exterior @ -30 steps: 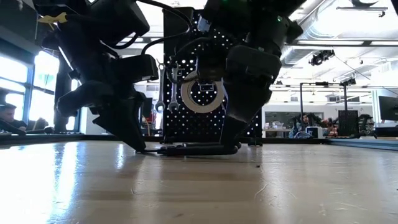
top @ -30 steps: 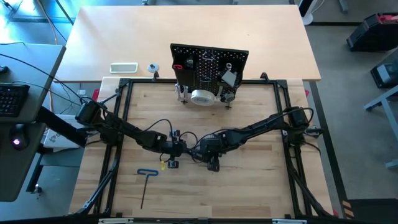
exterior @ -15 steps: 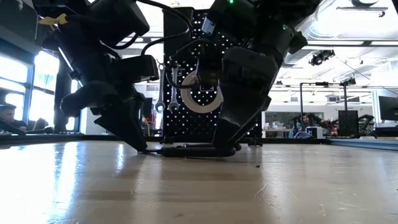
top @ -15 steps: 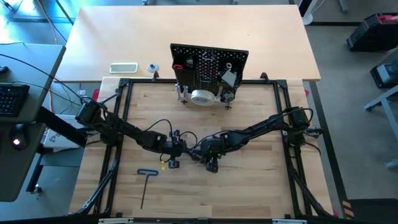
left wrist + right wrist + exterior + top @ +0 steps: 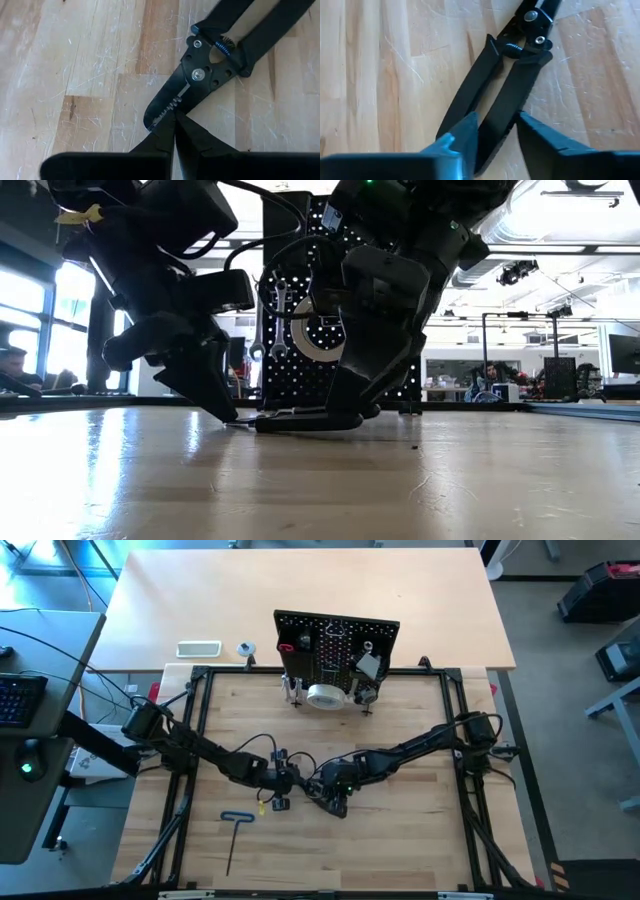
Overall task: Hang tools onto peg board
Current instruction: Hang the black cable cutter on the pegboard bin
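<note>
Dark-handled pliers (image 5: 202, 75) lie flat on the wooden table between my two grippers, also seen in the low view (image 5: 300, 421). My left gripper (image 5: 175, 120) is shut, its tips at the pliers' nose. My right gripper (image 5: 497, 127) comes down at the handle end, with one handle between its fingers. The black peg board (image 5: 335, 640) stands at the far side with wrenches and a tape roll (image 5: 325, 696) hanging on it. A blue T-handle hex key (image 5: 234, 832) lies near the front left. My left gripper presses its shut fingertips on the tip of the pliers' nose (image 5: 159, 114), slanting down from the table's left. The pliers stay flat on the table. My right gripper is closing on one handle (image 5: 505, 107) near its free end, fingers across it, slanting down from the right. One finger (image 5: 465, 132) sits by the other handle's end.
A black metal frame (image 5: 200, 720) borders the wooden work area. A small yellow tag hangs on the left arm. A white slab (image 5: 198, 648) and a small round object (image 5: 244, 649) rest on the far table, left of the peg board.
My right gripper has tipped, and its fingertips have slid along the table toward the left gripper, onto the pliers' handles. The pliers have stayed flat but turned a little, and the left gripper has kept still.
</note>
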